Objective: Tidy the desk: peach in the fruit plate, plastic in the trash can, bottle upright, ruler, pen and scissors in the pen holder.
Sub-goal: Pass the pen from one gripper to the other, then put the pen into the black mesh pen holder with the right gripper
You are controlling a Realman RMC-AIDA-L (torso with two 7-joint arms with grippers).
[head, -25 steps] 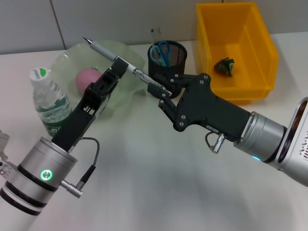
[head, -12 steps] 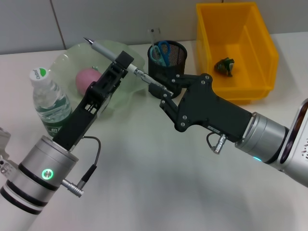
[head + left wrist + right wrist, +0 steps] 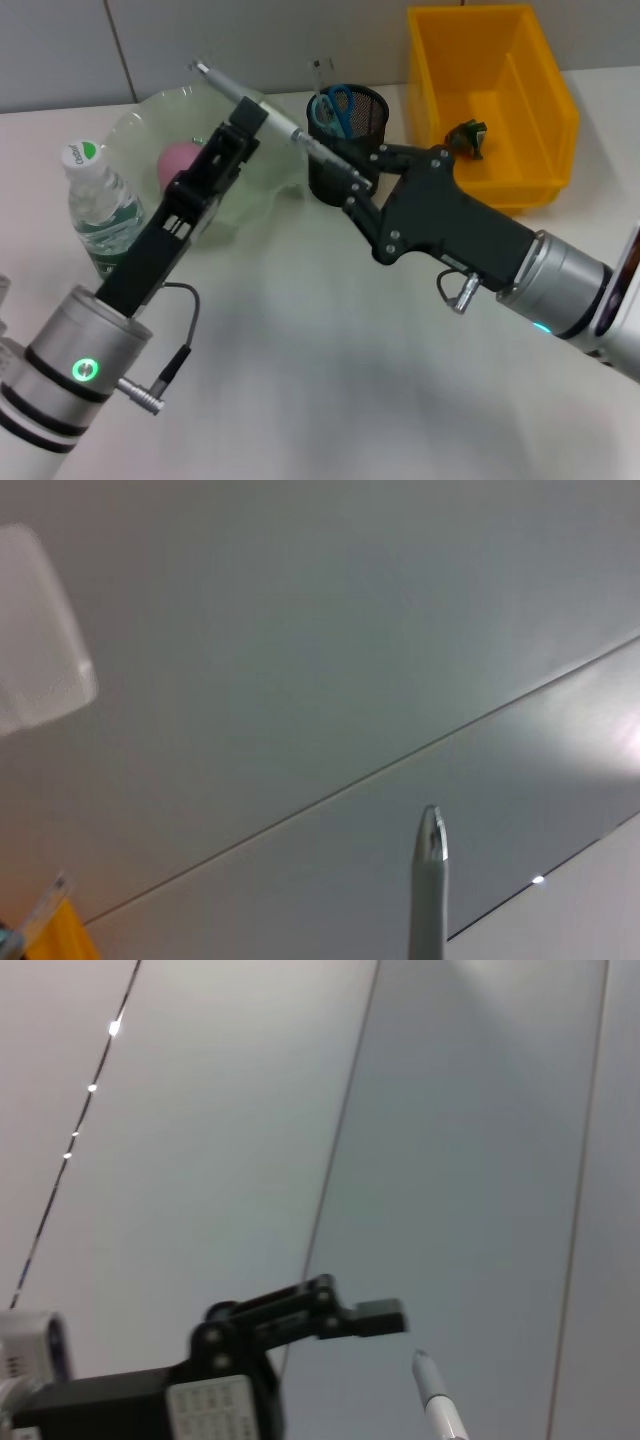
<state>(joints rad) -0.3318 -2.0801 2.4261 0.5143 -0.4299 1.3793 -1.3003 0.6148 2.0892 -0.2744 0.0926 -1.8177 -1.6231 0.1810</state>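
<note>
- The pen (image 3: 262, 106) is held in the air between both arms: the left gripper (image 3: 243, 124) is letting go of the barrel near the middle, and the right gripper (image 3: 352, 178) pinches the lower end of the same pen.
- Judging by this, a handover is in progress; the pen is tilted, its tip pointing up and away from the left fingers, and it is not yet in the pen holder (image 3: 362, 112).
- The pen holder stands just beyond the right fingers, partly hidden by them. Blue-handled scissors (image 3: 330, 105) already stand in it, and a clear strip beside them is probably the ruler (image 3: 317, 75).
- Just beyond the left fingers sits the pale green fruit plate (image 3: 150, 115), with the pink peach (image 3: 178, 158) in it; that step looks done.
- Further out from the left fingers, beside the left arm, the bottle (image 3: 100, 215) stands upright with its cap on; that step also looks done.
- Well beyond the right fingers, the yellow bin (image 3: 525, 120) serves as the trash can and holds a crumpled piece of plastic (image 3: 468, 137); done as well.
- Left to do, as far as I can judge: drop the pen into the holder.
- Count: one pen, one pair of scissors, one likely ruler, one pen holder, one peach, one plate, one bottle, one bin, one piece of plastic, all on or above the white tabletop (image 3: 300, 330).
</note>
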